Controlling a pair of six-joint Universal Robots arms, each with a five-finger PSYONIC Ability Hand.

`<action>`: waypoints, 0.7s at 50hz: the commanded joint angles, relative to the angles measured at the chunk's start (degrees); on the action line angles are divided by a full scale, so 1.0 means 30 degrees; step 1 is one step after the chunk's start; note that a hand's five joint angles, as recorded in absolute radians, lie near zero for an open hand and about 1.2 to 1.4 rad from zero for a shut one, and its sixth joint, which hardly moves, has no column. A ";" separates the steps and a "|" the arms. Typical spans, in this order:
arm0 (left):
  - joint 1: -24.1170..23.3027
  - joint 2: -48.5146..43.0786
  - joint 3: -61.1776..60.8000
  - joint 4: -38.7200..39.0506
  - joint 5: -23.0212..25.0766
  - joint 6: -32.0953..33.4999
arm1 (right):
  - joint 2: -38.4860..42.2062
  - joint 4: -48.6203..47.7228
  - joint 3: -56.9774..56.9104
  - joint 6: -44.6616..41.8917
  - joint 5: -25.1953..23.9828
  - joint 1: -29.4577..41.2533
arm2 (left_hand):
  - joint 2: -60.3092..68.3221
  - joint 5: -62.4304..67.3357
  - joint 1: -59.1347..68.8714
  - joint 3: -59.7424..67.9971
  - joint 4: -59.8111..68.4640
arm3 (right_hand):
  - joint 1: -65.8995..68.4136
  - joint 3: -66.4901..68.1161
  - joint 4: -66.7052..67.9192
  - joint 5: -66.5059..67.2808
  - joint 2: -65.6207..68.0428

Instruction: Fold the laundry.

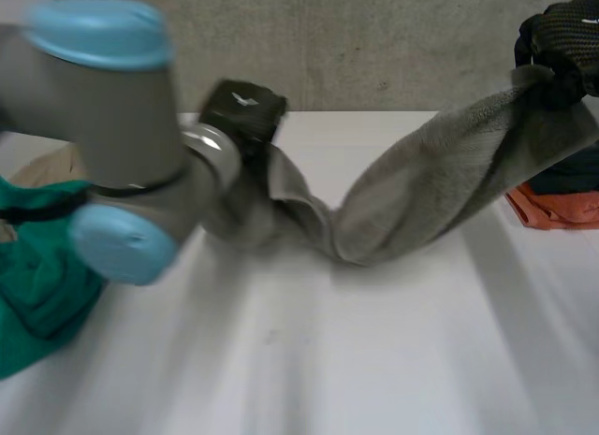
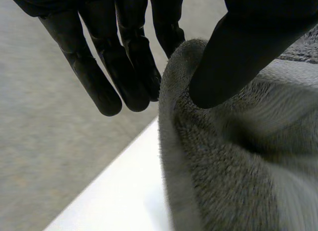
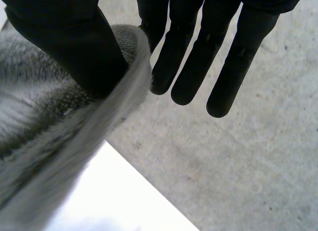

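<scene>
The place reads as a robotics lab or test bay, not a home. A bare concrete wall [image 1: 374, 42] stands behind a plain white desk [image 1: 374, 360], and the floor [image 3: 248, 166] past the desk's edge is raw concrete too. A grey robot arm [image 1: 103, 117] with light-blue caps reaches over the desk, which carries a grey towel [image 1: 440, 182], green cloth [image 1: 37, 285] and orange cloth [image 1: 562, 209].
</scene>
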 commanded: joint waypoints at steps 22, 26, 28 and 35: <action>0.6441 -0.0834 -0.5530 0.0843 0.4213 0.0602 | 1.8043 0.0444 -1.3665 0.5961 0.8466 0.2058 | 0.3857 0.4285 0.4748 0.3958 0.3773 | 0.4635 0.3914 0.3764 0.4435 0.3990; 0.6442 -0.0485 -0.5499 0.0784 0.3682 0.0249 | 1.9160 0.0444 -1.5572 0.5934 0.9205 0.1941 | 0.3857 0.4285 0.4748 0.3958 0.3773 | 0.4635 0.3914 0.3764 0.4435 0.3990; 0.6383 -0.0192 -0.5586 0.0755 0.3768 0.0161 | 1.9396 0.0444 -1.6074 0.5758 0.8856 0.1969 | 0.3857 0.4285 0.4748 0.3958 0.3773 | -0.6577 -0.7299 -0.7449 -0.6778 -0.7223; 0.6061 0.1799 -0.5939 0.0403 0.4412 -0.0658 | 1.8580 0.1087 -1.6136 0.3036 0.6716 0.2058 | 0.3857 0.4285 0.4748 0.3958 0.3773 | -1.8698 -1.9420 -1.9569 -1.8899 -1.9343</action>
